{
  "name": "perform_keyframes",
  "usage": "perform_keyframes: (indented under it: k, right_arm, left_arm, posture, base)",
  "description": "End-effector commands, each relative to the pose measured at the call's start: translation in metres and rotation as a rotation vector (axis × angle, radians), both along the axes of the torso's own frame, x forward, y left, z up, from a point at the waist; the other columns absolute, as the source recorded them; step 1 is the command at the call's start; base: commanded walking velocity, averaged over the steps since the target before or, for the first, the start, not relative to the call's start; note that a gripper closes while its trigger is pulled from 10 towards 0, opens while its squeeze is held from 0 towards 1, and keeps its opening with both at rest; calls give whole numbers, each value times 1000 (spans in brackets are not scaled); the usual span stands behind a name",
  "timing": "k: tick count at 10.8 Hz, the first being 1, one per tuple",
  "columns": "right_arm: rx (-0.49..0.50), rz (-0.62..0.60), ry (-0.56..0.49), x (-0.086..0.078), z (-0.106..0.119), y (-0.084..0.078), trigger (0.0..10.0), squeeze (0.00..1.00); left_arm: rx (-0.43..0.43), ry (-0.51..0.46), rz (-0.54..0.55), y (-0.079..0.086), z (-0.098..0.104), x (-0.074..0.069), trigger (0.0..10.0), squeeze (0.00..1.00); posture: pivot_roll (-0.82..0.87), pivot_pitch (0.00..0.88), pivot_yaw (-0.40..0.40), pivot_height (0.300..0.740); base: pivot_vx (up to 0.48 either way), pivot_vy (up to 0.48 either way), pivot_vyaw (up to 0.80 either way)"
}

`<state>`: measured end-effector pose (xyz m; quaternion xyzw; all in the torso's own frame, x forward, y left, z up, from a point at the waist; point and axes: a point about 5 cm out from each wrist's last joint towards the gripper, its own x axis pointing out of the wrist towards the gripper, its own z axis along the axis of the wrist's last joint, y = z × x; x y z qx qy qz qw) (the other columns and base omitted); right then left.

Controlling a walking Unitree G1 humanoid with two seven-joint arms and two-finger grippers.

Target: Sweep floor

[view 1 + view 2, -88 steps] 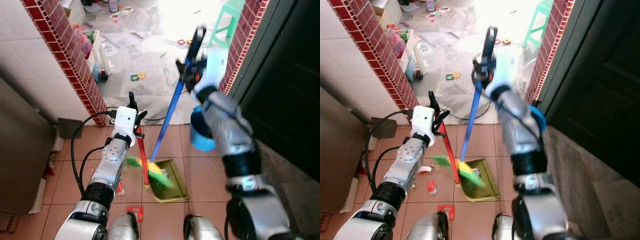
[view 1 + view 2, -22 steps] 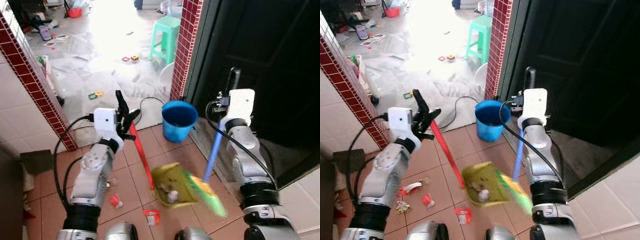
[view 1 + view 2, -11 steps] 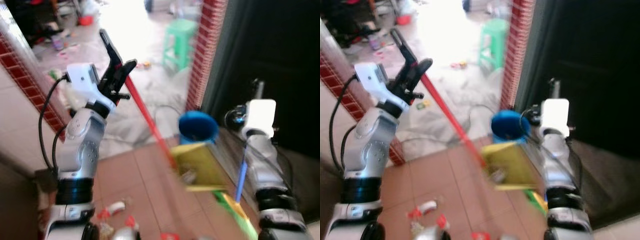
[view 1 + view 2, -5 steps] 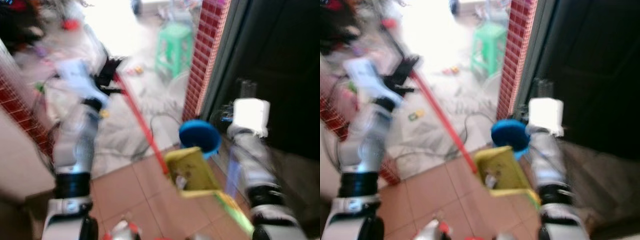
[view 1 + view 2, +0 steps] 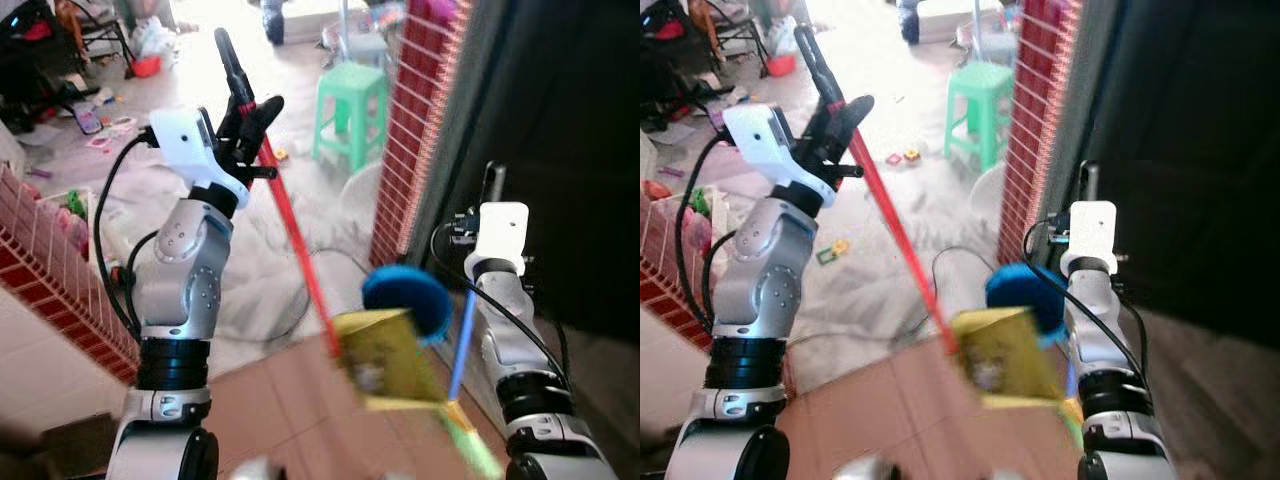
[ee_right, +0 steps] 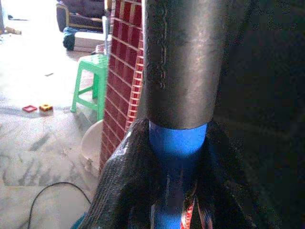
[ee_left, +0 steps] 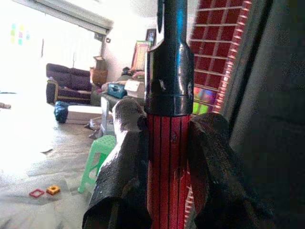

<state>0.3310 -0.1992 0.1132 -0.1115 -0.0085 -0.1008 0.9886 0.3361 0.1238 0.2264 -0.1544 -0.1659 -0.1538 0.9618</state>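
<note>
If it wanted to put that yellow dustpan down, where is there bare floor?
Bare tile lies below the dustpan, between the left arm and the right arm. The pale floor between the green stool and the cable looks open too. It is crowded around the blue bucket and the toys.

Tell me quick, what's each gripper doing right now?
Left gripper: shut on the red dustpan handle.
Right gripper: shut on the blue broom handle.

Sunlit floor, green stool (image 5: 349,105) beside red-tiled pillar (image 5: 418,130).
</note>
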Motion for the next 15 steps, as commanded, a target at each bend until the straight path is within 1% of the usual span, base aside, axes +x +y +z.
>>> perform_keyframes:
  k: [1, 3, 4, 6, 8, 9, 10, 11, 12, 13, 14, 15]
  right_arm:
    - [3, 37, -53, 7, 13, 9, 10000, 0]
    - [9, 49, -49, 8, 12, 12, 10000, 0]
    - [10, 52, -47, 7, 11, 13, 10000, 0]
    - [19, 68, -42, 7, 9, 18, 10000, 0]
    - [23, 71, -41, 7, 8, 18, 10000, 0]
    - [24, 71, -37, 7, 7, 18, 10000, 0]
    - [23, 74, -35, 7, 7, 18, 10000, 0]
    - [23, 76, -33, 7, 7, 18, 10000, 0]
    - [25, 79, -30, 7, 6, 19, 10000, 0]
    - [27, 81, -27, 7, 6, 19, 10000, 0]
    - [28, 83, -26, 7, 6, 19, 10000, 0]
    - [28, 86, -23, 7, 6, 19, 10000, 0]
  left_arm:
    - [-15, -95, 30, 4, 23, 0, 10000, 0]
    - [24, -116, 53, 5, 26, 1, 10000, 0]
    - [77, -129, 45, 0, 25, 2, 10000, 0]
    - [153, -154, 13, -18, 20, -1, 10000, 0]
    - [189, -184, 2, -30, 21, -2, 10000, 0]
    - [204, -193, 6, -31, 20, -2, 10000, 0]
    - [212, -197, 42, -30, 20, -1, 10000, 0]
    - [193, -194, 60, -29, 19, 0, 10000, 0]
    - [198, -200, 57, -33, 18, -1, 10000, 0]
    - [232, -215, 2, -45, 14, -7, 10000, 0]
    - [262, -231, -27, -52, 12, -10, 10000, 0]
    - [321, -256, -124, -69, 8, -18, 10000, 0]
  posture:
    - [-56, 0, 48, 740]
    - [-52, 0, 46, 740]
    - [-49, 0, 45, 740]
    - [-52, 0, 48, 740]
    - [-54, 0, 49, 740]
    - [-56, 0, 48, 740]
    - [-58, 0, 48, 740]
    - [-58, 0, 47, 740]
    - [-57, 0, 47, 740]
    - [-55, 0, 44, 740]
    - [-54, 0, 42, 740]
    - [-53, 0, 42, 740]
  base:
    - [480, 0, 0]
    - [480, 0, 0]
    - [472, 0, 0]
    - [471, 0, 0]
    - [469, 0, 0]
    - [469, 0, 0]
    - [465, 0, 0]
    - [0, 0, 0]
    - [0, 0, 0]
    - [0, 0, 0]
    - [0, 0, 0]
    - [0, 0, 0]
